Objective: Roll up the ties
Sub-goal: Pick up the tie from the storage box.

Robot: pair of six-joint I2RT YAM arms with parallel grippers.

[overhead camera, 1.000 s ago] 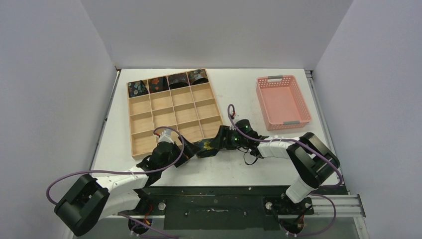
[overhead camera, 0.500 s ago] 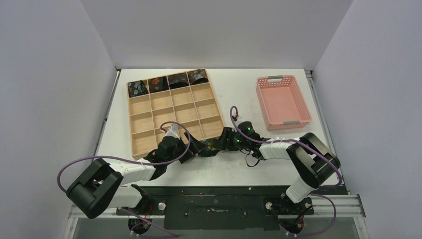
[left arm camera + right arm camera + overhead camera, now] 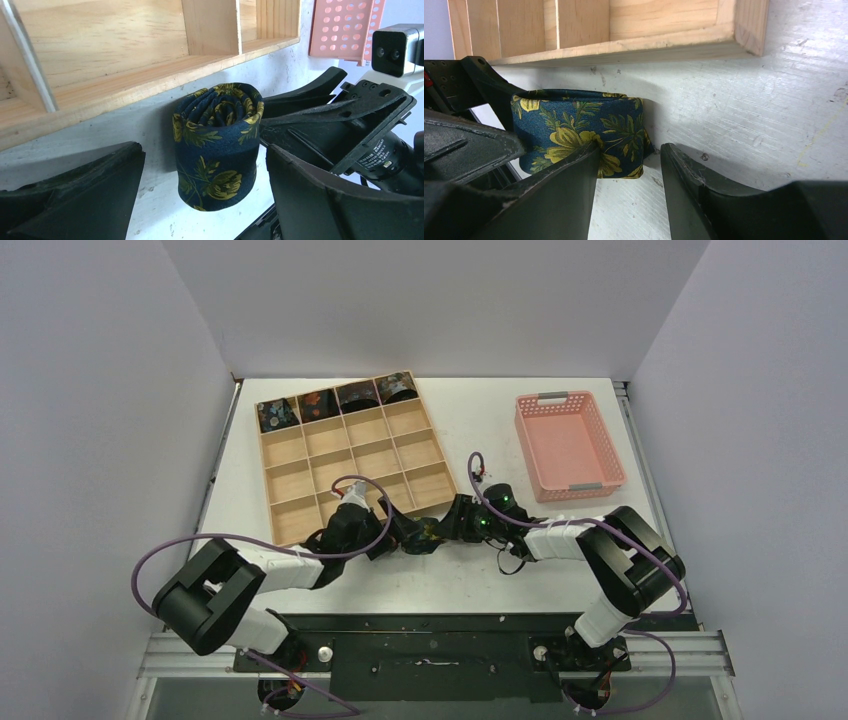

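Arms: two, both reaching to the middle of the table point(image 3: 480, 430).
Tray point(image 3: 285, 485): one, of wood, on the left half of the table; sixteen compartments in four rows of four.
Ties in tray: four coils, all in the far row, one in each compartment: first point(image 3: 275, 415), second point(image 3: 318, 403), third point(image 3: 355, 395), fourth point(image 3: 397, 388).
Ties in all: five, every one rolled.
Left gripper point(image 3: 204, 147): jaws wide apart, one finger on each side of the loose tie, with table showing between each finger and the cloth; it holds nothing.
Loose tie point(image 3: 217, 145): one coil, dark navy with yellow flowers, lying on its side on the table, just beside the near wall of the tray and between the two grippers. If it touches the wood, I cannot tell.
Right gripper point(image 3: 631, 147): jaws apart with a narrow gap. One finger point(image 3: 569, 175) lies in front of the coil, the other is clear of it; the coil is not clamped.
Basket point(image 3: 568, 445): one, pink plastic, at the far right, well apart from the ties.
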